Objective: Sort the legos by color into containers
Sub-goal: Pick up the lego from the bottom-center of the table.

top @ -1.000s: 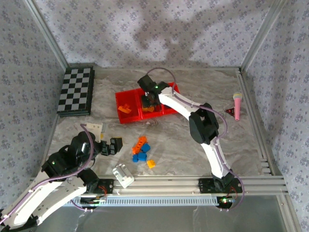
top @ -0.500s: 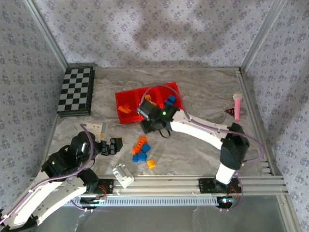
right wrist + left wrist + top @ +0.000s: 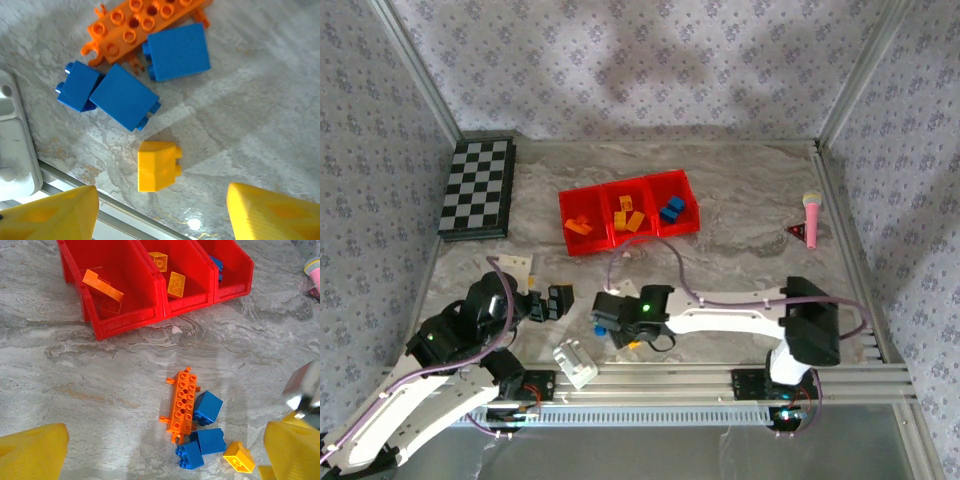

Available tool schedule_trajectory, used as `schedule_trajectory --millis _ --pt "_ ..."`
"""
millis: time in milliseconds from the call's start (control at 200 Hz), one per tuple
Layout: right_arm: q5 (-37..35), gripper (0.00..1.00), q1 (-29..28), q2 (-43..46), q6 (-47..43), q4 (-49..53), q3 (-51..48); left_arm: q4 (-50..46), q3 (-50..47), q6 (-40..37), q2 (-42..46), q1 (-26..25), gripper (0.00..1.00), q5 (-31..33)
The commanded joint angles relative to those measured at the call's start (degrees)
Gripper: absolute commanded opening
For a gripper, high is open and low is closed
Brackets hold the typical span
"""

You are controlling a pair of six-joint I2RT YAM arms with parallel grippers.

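The containers [image 3: 564, 212] are three joined red bins at the table's back: orange legos in the left bin [image 3: 102, 285], yellow ones in the middle [image 3: 175, 284], blue ones in the right [image 3: 672, 208]. Loose on the table lie a long orange lego [image 3: 183, 405], three blue legos [image 3: 122, 96] and a yellow lego [image 3: 157, 166]. My right gripper [image 3: 160, 215] hovers open over this pile, the yellow lego below and between its yellow fingers [image 3: 270, 212]. My left gripper [image 3: 165, 450] is open and holds nothing, left of the pile.
A white blocky object [image 3: 576, 362] lies near the front rail, just left of the pile [image 3: 15, 140]. A checkered board [image 3: 477, 188] sits at the back left, a pink microphone [image 3: 812, 215] at the right. The aluminium rail [image 3: 720, 378] edges the table front.
My right arm swung back from over the bins down to the loose pile near the front, and its jaws widened. The left arm stayed still.
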State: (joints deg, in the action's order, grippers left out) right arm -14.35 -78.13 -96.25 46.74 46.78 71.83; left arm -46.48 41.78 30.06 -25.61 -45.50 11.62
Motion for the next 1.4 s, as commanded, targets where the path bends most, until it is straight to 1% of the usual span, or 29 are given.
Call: schedule_trajectory --millis 0,265,435,560,710,805,885,1214,1394 --pt "-0.76 0.71 -1.35 -4.04 3.84 4.78 3.57 0.07 0.06 0.26 0.55 -0.38 1.0 0.56" --pt "0.87 0.68 -2.51 -10.1 5.39 4.98 5.13 -0.26 0.06 0.68 2.12 -0.51 1.0 1.17" --pt "1.37 0.68 -2.12 -11.63 5.38 4.48 4.47 -0.35 0.02 0.86 2.93 -0.86 1.0 1.72" --pt "1.51 0.65 -1.94 -12.52 5.47 2.41 3.24 -0.45 -0.01 0.96 3.02 -0.99 1.0 1.94" --pt "1.87 0.62 -1.81 -14.35 5.2 2.58 3.48 -0.45 0.03 1.05 3.02 -1.04 1.0 2.02" --pt "1.89 0.59 -1.72 -15.01 5.25 2.86 3.49 -0.53 -0.02 1.04 3.02 -1.13 1.0 2.06" --pt "0.93 0.54 -1.74 -15.44 5.42 3.74 3.59 -0.54 -0.03 1.22 3.02 -1.16 1.0 2.45" --pt "-0.63 0.51 -1.54 -17.55 5.38 5.88 4.28 -0.48 -0.12 1.31 2.93 -1.16 1.0 2.51" --pt "-1.27 0.44 -1.45 -18.53 5.2 7.58 4.72 -0.45 -0.12 1.31 2.93 -1.26 1.0 2.51"
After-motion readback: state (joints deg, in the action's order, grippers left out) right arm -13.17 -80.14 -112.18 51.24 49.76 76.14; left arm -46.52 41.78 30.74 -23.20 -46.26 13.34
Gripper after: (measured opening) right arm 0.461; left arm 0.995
